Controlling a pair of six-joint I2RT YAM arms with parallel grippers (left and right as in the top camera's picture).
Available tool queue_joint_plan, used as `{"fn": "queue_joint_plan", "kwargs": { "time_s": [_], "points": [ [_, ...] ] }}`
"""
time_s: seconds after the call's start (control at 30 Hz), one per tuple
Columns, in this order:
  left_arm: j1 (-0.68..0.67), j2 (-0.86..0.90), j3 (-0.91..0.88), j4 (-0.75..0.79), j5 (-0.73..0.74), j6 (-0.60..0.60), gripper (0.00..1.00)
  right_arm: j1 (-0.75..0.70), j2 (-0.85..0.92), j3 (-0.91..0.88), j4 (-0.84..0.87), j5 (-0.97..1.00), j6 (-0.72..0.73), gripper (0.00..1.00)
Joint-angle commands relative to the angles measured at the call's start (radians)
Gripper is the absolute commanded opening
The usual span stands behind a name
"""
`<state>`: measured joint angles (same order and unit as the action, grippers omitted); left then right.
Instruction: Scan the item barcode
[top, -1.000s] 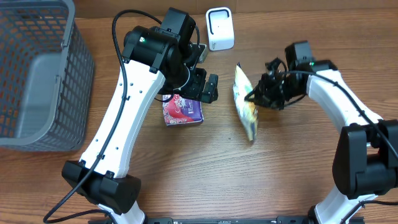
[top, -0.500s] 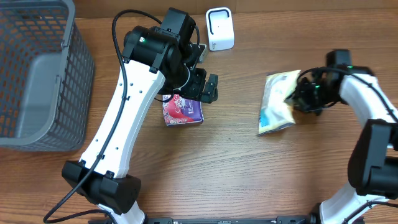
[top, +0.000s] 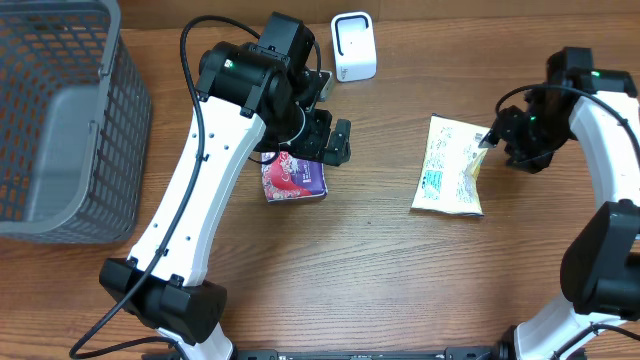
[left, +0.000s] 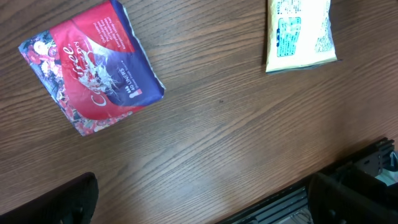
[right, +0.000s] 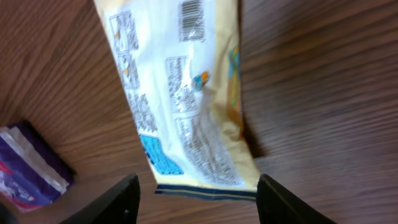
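Well, the yellow packet (top: 448, 178) lies flat on the tabletop (top: 380, 270), on my right side, with the printed back and the barcode (right: 191, 18) turned up. My right fingers (right: 121, 198) are spread just beside one end of it and pinch nothing. My left fingers (left: 56, 202) are spread wide too, empty, above the wood.

I judge the packet to be light, soft and a little puffy, with a smooth film that can slip or crumple. So I would take it at a flat sealed edge or a corner, away from the barcode, and not squeeze the middle.

The white scanner (top: 354, 46) stands at the far edge, well apart from the packet. A red and purple packet (left: 93, 68) lies further left, under my left arm. That arm hangs near the scanner and may stand in the way. The grey basket (top: 60, 120) is far on the left and is no obstacle.
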<state>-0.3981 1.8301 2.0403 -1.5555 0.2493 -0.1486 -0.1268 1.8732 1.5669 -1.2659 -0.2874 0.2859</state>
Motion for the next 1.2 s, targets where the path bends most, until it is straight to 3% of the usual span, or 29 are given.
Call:
{"fn": "queue_joint_plan", "kwargs": {
  "time_s": [0.0,0.13,0.27,0.5,0.7,1.0,1.03,1.07,1.13,1.17],
  "points": [
    [-0.001,0.002,-0.002,0.001,-0.006,0.022,1.00,0.068,-0.008,0.000,0.005,0.017,-0.049,0.52],
    [-0.001,0.002,-0.002,0.001,-0.006,0.022,1.00,0.145,-0.008,-0.041,0.084,0.163,0.056,0.40],
    [-0.001,0.002,-0.002,0.001,-0.006,0.022,1.00,0.188,-0.008,-0.139,0.212,0.224,0.132,0.15],
    [-0.001,0.002,-0.002,0.001,-0.006,0.022,1.00,0.188,-0.008,-0.379,0.454,0.231,0.187,0.04],
    [-0.001,0.002,-0.002,0.001,-0.006,0.022,1.00,0.183,-0.011,-0.355,0.346,0.332,0.212,0.04],
    [-0.001,0.002,-0.002,0.001,-0.006,0.022,1.00,0.229,-0.011,-0.050,0.010,0.307,0.093,0.25],
    [-0.001,0.002,-0.002,0.001,-0.006,0.022,1.00,0.261,-0.011,-0.036,-0.015,0.309,0.071,0.45],
    [-0.001,0.002,-0.002,0.001,-0.006,0.022,1.00,0.282,-0.011,-0.037,-0.021,0.309,0.055,0.57],
    [-0.001,0.002,-0.002,0.001,-0.006,0.022,1.00,0.327,-0.010,-0.058,-0.018,0.319,0.050,0.73],
    [-0.001,0.002,-0.002,0.001,-0.006,0.022,1.00,0.345,-0.010,-0.072,-0.013,0.330,0.050,0.75]
  ]
}}
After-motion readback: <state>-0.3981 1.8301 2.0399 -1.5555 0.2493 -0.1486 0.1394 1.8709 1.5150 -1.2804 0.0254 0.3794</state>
